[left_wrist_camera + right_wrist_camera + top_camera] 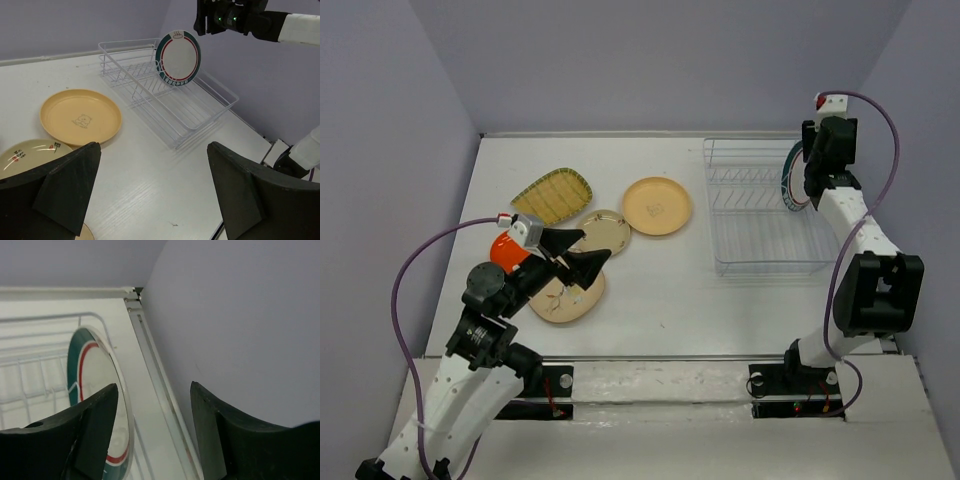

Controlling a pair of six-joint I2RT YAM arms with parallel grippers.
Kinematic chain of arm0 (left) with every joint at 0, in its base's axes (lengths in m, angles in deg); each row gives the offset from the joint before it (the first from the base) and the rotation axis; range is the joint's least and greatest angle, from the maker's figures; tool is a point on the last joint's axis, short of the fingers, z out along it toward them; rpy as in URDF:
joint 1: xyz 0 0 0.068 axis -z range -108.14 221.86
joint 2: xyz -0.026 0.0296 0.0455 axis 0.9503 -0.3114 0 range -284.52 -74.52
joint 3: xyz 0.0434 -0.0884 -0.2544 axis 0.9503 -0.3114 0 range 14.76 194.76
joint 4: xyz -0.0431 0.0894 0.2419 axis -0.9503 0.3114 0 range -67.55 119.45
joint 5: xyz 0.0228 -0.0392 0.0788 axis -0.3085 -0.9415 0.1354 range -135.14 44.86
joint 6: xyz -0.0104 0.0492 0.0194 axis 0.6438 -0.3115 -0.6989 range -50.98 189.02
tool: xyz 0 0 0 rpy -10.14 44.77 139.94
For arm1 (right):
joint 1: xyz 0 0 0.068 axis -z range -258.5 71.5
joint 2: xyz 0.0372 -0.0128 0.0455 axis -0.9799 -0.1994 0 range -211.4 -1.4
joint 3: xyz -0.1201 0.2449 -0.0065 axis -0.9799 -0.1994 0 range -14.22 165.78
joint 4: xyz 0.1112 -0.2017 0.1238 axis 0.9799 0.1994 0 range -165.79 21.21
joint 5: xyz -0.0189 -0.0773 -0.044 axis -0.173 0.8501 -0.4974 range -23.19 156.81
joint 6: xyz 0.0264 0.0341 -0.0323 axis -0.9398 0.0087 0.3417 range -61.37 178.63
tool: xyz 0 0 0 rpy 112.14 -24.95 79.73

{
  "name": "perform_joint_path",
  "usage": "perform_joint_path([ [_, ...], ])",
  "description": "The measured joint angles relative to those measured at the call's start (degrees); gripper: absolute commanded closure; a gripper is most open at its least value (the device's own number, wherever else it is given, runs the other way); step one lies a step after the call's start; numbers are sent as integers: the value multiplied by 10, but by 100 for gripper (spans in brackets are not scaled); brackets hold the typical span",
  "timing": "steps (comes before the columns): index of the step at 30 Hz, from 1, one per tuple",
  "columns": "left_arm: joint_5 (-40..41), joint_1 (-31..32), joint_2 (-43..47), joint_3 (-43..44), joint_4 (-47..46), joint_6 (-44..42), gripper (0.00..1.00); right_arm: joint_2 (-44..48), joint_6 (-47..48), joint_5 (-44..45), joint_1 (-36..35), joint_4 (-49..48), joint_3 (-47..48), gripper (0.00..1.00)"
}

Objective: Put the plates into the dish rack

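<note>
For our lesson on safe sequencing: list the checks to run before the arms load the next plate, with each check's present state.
1. Rimmed plate stands in rack: ok.
2. Right gripper open and empty: ok.
3. Left gripper open: ok.
4. Left gripper holding a plate: not ok, empty.
5. Free rack slots: ok.
6. All plates loaded: not ok, five on table.

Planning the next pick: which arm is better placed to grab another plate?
Left, likely: the left claw hangs open over the oval plate; the right claw is far off at the rack.
</note>
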Motion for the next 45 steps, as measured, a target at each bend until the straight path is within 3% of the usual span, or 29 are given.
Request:
perform_joint_path([
  [6,14,-5,-9,0,7,0,1,47,-124,-4,-36,64,50,35],
  [10,33,-16,-15,0,16,0,1,94,-217,-17,-185,94,51,43],
  [11,40,-20,-16,1,19,0,1,98,-256,-35,-245,100,51,44],
  [15,97,-31,-15,7,38,-5,1,96,-374,-102,-374,93,17,49],
  [19,161,-34,3,11,52,-12,1,69,-487,-146,-454,66,-52,47],
  [23,210,-35,22,14,55,-17,1,-19,-570,-194,-535,31,-78,37],
  [28,224,-35,21,16,56,-17,1,-100,-638,-266,-577,-27,-110,37],
  [40,223,-35,12,16,59,-17,1,-250,-730,-385,-574,-165,-99,52],
  [42,222,-35,12,16,59,-17,1,-271,-744,-399,-574,-189,-87,57],
  [45,219,-35,12,16,59,-17,1,-298,-765,-415,-573,-220,-75,74],
])
